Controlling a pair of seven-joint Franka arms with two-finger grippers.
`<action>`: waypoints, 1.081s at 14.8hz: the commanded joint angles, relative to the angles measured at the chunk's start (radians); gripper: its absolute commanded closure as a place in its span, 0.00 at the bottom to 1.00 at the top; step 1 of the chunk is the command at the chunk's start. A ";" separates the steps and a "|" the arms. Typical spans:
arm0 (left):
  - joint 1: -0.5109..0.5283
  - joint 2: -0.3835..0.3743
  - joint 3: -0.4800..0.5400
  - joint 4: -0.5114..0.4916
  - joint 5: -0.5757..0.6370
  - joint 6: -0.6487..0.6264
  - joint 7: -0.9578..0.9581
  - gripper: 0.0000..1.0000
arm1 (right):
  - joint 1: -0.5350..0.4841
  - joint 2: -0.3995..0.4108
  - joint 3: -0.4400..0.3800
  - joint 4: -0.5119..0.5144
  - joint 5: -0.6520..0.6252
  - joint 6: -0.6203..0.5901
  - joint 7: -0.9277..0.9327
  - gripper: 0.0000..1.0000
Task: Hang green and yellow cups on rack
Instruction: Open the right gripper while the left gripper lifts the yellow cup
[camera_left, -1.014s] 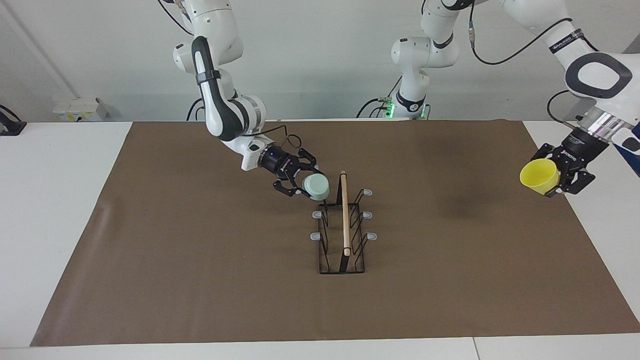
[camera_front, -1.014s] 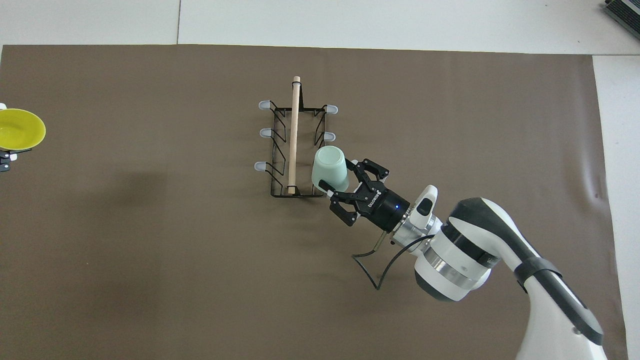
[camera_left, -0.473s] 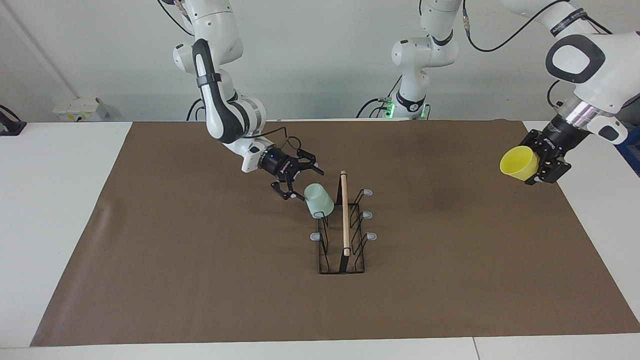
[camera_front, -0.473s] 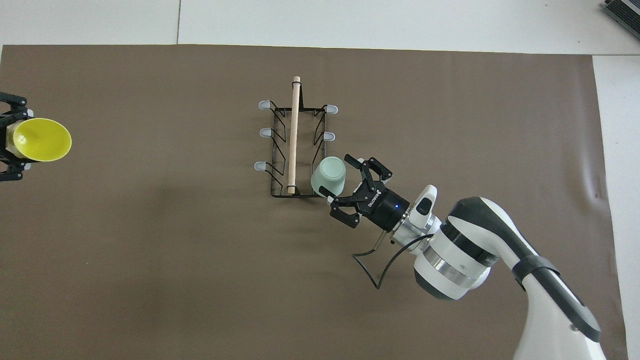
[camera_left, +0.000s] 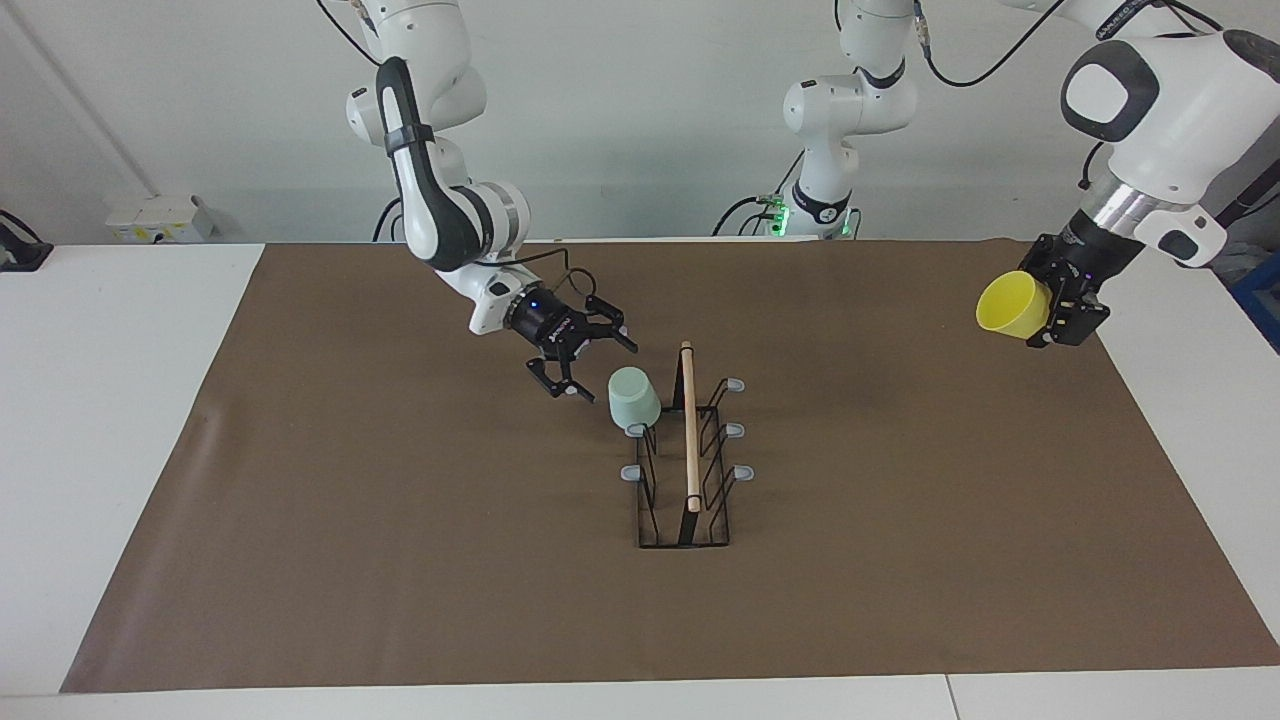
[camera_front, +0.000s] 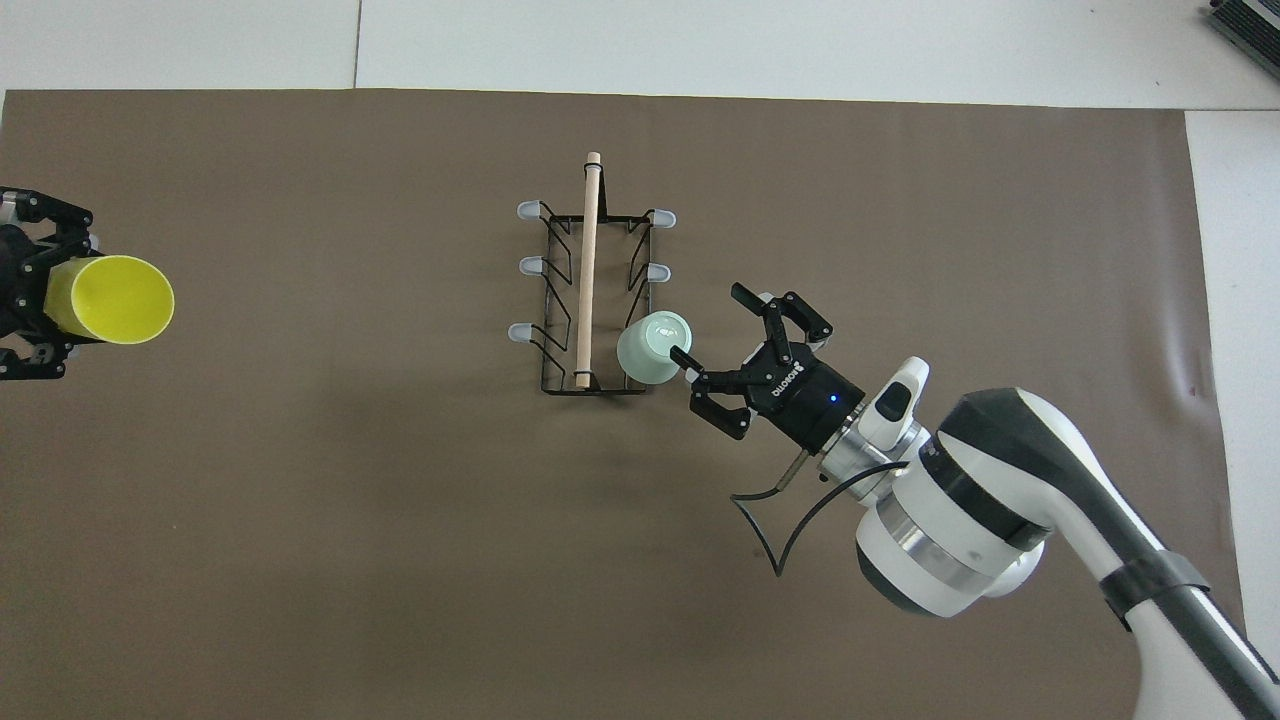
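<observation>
The black wire rack (camera_left: 690, 440) (camera_front: 588, 270) with its wooden rod stands mid-mat. The pale green cup (camera_left: 633, 398) (camera_front: 652, 346) hangs mouth-down on the prong nearest the robots, on the side toward the right arm's end. My right gripper (camera_left: 598, 368) (camera_front: 708, 322) is open just beside that cup, clear of it, with nothing between its fingers. My left gripper (camera_left: 1042, 306) (camera_front: 68, 292) is shut on the yellow cup (camera_left: 1008, 302) (camera_front: 112, 300). It holds the cup on its side in the air, over the mat's edge at the left arm's end, mouth toward the rack.
A brown mat (camera_left: 400, 560) (camera_front: 300, 560) covers most of the white table. The other grey-tipped prongs (camera_left: 738, 428) (camera_front: 530, 266) of the rack are bare. A loose black cable (camera_front: 770, 520) hangs below the right wrist.
My right gripper opened and let go of the green cup, which settled onto the prong. It then drew back from the rack. The left arm carried the yellow cup inward over the mat's edge.
</observation>
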 joint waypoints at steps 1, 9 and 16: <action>0.013 -0.008 -0.090 0.001 0.123 -0.030 -0.097 1.00 | -0.067 -0.014 -0.001 0.037 -0.240 0.054 0.144 0.00; 0.019 -0.008 -0.329 -0.006 0.413 -0.107 -0.424 1.00 | -0.334 -0.008 -0.007 0.107 -0.940 -0.130 0.593 0.00; 0.022 0.069 -0.622 0.002 0.716 -0.286 -0.689 1.00 | -0.417 -0.017 -0.016 0.146 -1.412 -0.153 0.957 0.00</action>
